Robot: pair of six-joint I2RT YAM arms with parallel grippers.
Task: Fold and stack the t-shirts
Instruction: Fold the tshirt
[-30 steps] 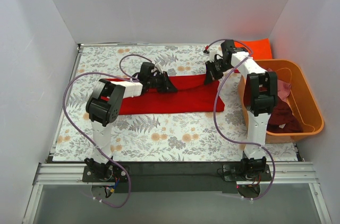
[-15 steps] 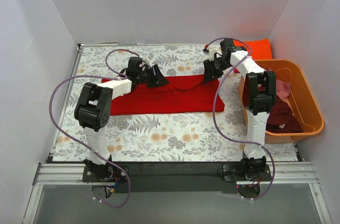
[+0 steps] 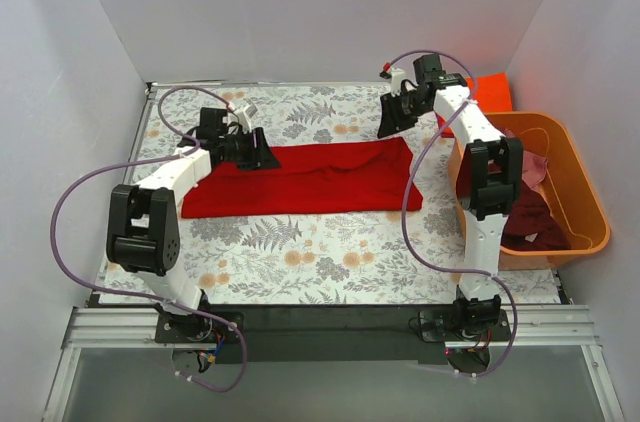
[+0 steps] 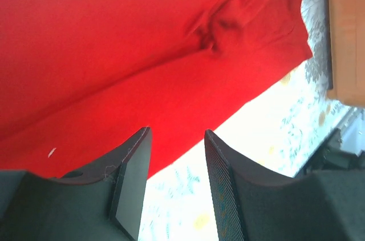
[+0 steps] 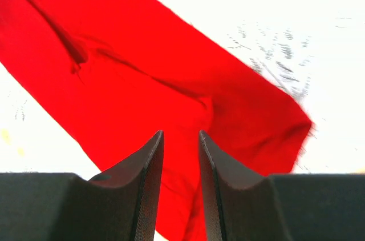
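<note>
I reckon we're early: the bright red t-shirt (image 3: pixel 305 177) lies as a long, half-folded band left of the orange tub (image 3: pixel 550 255), the maroon shirt (image 3: pixel 530 225) and pink shirt (image 3: pixel 536 170) wait inside the tub, and an orange-red shirt (image 3: pixel 490 92) lies just behind it. The left gripper (image 3: pixel 268 159) and right gripper (image 3: pixel 386 129) hover over the band, jaws parted, holding nothing.

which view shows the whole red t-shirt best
The top external view: the red t-shirt shows there almost whole. The left wrist view shows only one end with a crease; the right wrist view crops it to a diagonal band.
</note>
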